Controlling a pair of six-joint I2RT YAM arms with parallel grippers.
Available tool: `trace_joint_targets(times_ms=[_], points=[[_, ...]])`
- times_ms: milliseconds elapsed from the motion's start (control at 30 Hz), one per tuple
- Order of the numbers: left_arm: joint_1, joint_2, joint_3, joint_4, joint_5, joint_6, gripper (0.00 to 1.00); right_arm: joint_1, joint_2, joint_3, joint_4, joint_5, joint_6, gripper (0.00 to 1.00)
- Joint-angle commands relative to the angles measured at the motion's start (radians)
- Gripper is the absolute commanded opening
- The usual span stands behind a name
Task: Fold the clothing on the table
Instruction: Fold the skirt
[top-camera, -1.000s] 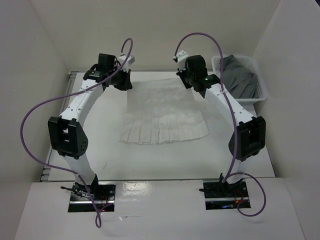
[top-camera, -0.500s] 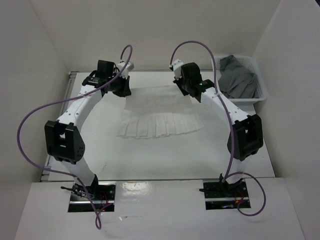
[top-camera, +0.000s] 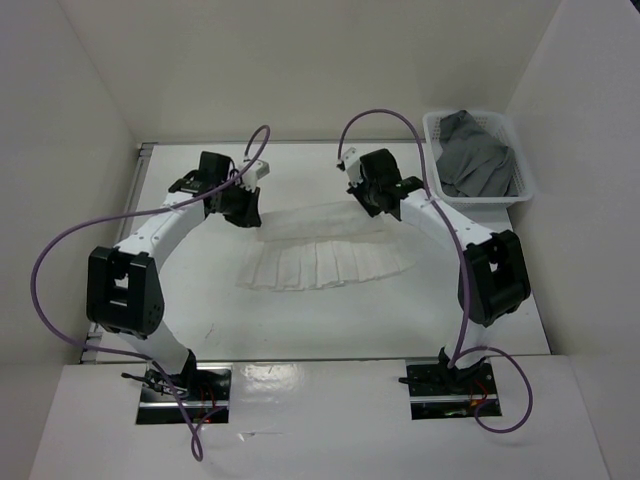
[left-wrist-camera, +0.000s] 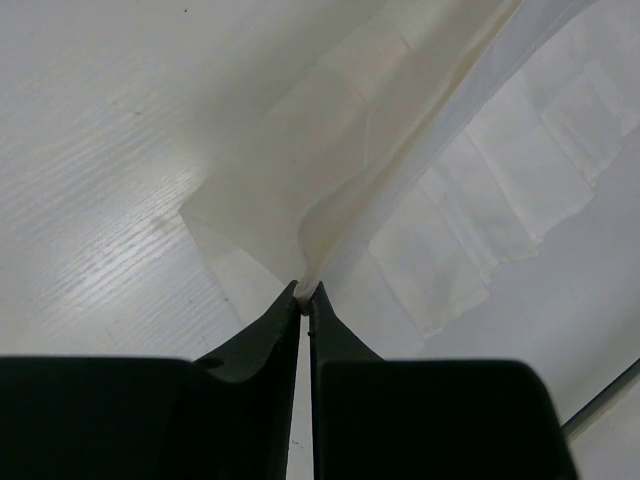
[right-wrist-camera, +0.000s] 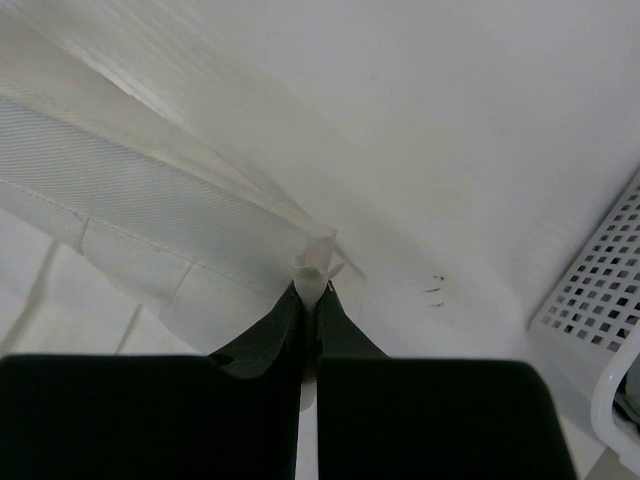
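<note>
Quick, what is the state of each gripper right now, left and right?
The left gripper is closed, its fingers pinching a corner of the clothing.
The right gripper is closed, its fingers pinching the clothing at its band edge.

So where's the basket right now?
In the top view, the basket sits at the far right corner of the table, to the right of the white skirt, with the grey garment piled inside it.

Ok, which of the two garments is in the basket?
The dark grey garment, bunched in the white mesh basket. The white pleated skirt is on the table, its far edge raised.
</note>
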Motion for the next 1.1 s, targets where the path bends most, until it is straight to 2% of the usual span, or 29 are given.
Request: trace_joint_targets(times_ms=[0,133,233,267,300,367,400,533,600,767,867,900,933,1000,1067], points=[[0.046,-0.072,-0.028,-0.065,-0.101,0.066,0.12,-0.044,-0.050,-0.026,-0.062,0.175,-0.072,0.00],[0.046,-0.090,-0.051,-0.085,-0.101,0.077,0.12,-0.035,-0.039,-0.026,-0.171,0.150,-0.102,0.05],[0.046,-0.111,-0.077,-0.097,-0.066,0.087,0.12,-0.007,-0.050,-0.050,-0.254,0.101,-0.150,0.15],[0.046,-0.111,-0.091,-0.108,-0.066,0.087,0.12,0.006,-0.050,-0.061,-0.281,0.081,-0.162,0.21],[0.046,-0.121,-0.100,-0.108,-0.057,0.087,0.12,0.018,-0.050,-0.061,-0.314,0.020,-0.190,0.35],[0.046,-0.130,-0.112,-0.108,-0.056,0.087,0.12,0.034,-0.062,-0.052,-0.408,-0.032,-0.201,0.43],[0.046,-0.130,-0.122,-0.117,-0.056,0.087,0.12,0.052,-0.062,-0.041,-0.438,-0.086,-0.214,0.52],[0.046,-0.142,-0.131,-0.117,-0.056,0.087,0.12,0.107,-0.062,-0.017,-0.565,-0.208,-0.239,0.56],[0.046,-0.142,-0.131,-0.117,-0.056,0.087,0.12,0.127,-0.030,0.023,-0.657,-0.247,-0.256,0.62],[0.046,-0.142,-0.140,-0.117,-0.076,0.078,0.13,0.128,0.043,0.129,-0.792,-0.304,-0.300,0.64],[0.046,-0.142,-0.131,-0.117,-0.076,0.078,0.13,0.128,0.031,0.172,-0.771,-0.313,-0.285,0.67],[0.046,-0.142,-0.119,-0.117,-0.076,0.078,0.13,0.118,0.021,0.172,-0.695,-0.292,-0.264,0.67],[0.046,-0.142,-0.119,-0.117,-0.076,0.069,0.13,0.106,0.010,0.172,-0.652,-0.271,-0.244,0.73],[0.046,-0.121,-0.097,-0.107,-0.076,0.069,0.22,0.106,-0.018,0.128,-0.516,-0.176,-0.181,0.75],[0.034,-0.089,-0.068,-0.097,-0.089,0.060,0.32,0.097,-0.027,0.072,-0.451,-0.099,-0.135,0.77]])
